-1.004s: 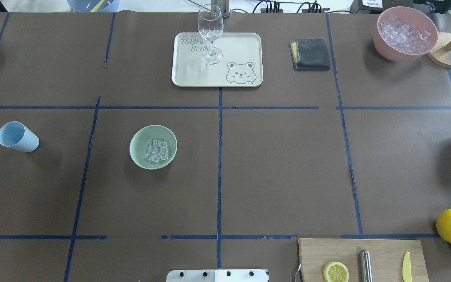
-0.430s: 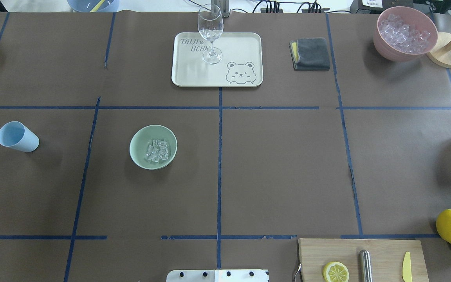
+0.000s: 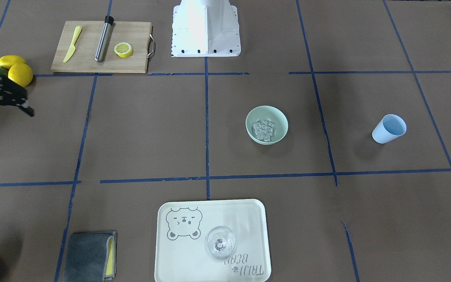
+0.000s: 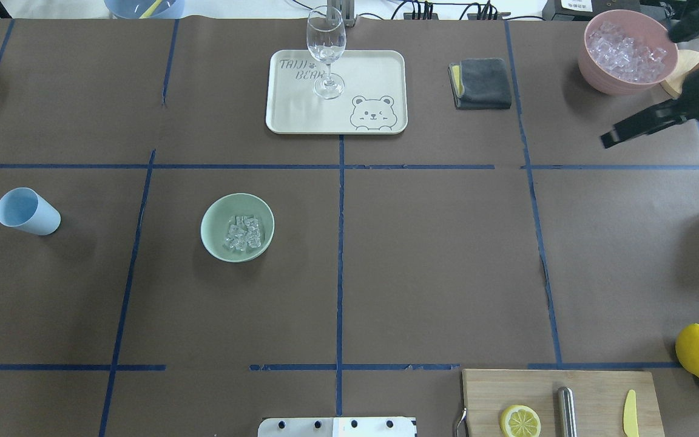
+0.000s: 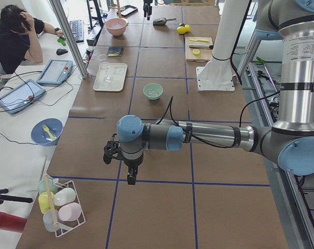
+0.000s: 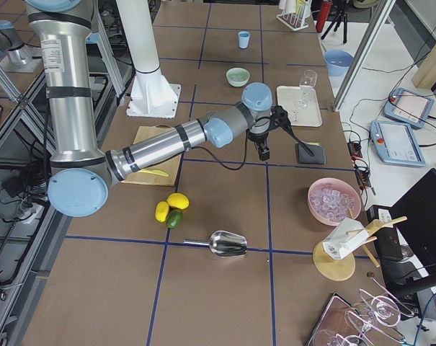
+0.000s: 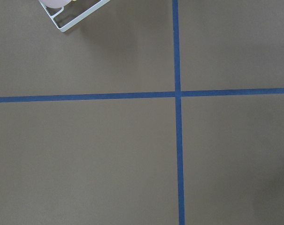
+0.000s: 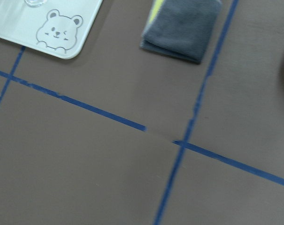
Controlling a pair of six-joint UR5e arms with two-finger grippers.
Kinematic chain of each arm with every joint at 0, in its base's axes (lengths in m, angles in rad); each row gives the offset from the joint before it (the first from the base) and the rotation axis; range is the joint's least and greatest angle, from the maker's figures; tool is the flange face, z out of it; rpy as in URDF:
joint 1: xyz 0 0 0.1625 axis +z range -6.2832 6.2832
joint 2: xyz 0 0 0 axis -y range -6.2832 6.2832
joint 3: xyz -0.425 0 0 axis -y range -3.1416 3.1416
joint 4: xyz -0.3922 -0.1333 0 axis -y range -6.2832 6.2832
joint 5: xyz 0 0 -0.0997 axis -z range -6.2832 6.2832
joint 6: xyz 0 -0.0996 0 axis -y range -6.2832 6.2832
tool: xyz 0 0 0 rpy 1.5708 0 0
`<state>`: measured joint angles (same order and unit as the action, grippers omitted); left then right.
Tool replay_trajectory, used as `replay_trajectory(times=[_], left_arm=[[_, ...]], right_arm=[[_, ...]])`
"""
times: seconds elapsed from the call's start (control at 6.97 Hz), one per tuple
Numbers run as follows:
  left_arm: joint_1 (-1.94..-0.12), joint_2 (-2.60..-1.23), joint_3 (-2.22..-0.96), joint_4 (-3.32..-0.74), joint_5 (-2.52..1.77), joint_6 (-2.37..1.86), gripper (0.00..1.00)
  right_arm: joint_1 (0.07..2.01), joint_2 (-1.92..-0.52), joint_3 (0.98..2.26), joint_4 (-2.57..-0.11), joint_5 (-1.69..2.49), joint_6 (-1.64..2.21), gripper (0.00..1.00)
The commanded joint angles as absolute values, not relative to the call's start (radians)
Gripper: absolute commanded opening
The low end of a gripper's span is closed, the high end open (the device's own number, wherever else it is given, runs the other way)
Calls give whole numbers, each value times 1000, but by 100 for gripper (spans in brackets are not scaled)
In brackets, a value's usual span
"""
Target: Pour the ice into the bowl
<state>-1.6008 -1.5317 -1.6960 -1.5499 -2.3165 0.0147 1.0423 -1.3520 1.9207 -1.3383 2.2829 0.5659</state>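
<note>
We judge the pour done: the ice (image 4: 243, 233) lies in the mint-green bowl (image 4: 211, 220), so the right gripper (image 4: 637, 91) hovers far off, jaws apart and empty, while the left gripper (image 5: 128, 174) hangs elsewhere, its jaws' state one we cannot tell.

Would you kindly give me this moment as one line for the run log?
ice: in bowl | blue cup: empty, apart from bowl | right gripper: open, empty | left gripper: state unclear

Brown paper (image 4: 434, 255) crossed by blue tape lines (image 4: 340, 243) covers the worktop (image 3: 139, 129); beside it, a white desk (image 5: 14, 168) carries two tablets (image 5: 17, 96).
</note>
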Motion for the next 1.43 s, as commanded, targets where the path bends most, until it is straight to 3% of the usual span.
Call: replay_trajectory(times=[0.0, 0.14, 0.57, 1.0, 1.15, 1.29], left_arm=[[-1600, -1534, -1700, -1557, -2318, 15, 100], [-1600, -1534, -1700, -1562, -2318, 15, 100], [-1600, -1536, -1712, -1563, -2319, 15, 100], [-1598, -1536, -1712, -1563, -2347, 14, 100], [-1598, -1536, -1712, -1563, -2347, 15, 100], [-1598, -1536, -1712, -1565, -2347, 14, 100]], right_arm=[[698, -1135, 1879, -1345, 1931, 948, 100], [619, -1032, 1803, -1347, 1830, 1050, 100], [494, -618, 1371, -1341, 1767, 1222, 100], [420, -517, 1218, -1338, 1706, 1253, 96], [411, -506, 1178, -1336, 1685, 1253, 89], [410, -503, 1163, -1336, 1683, 1256, 53]])
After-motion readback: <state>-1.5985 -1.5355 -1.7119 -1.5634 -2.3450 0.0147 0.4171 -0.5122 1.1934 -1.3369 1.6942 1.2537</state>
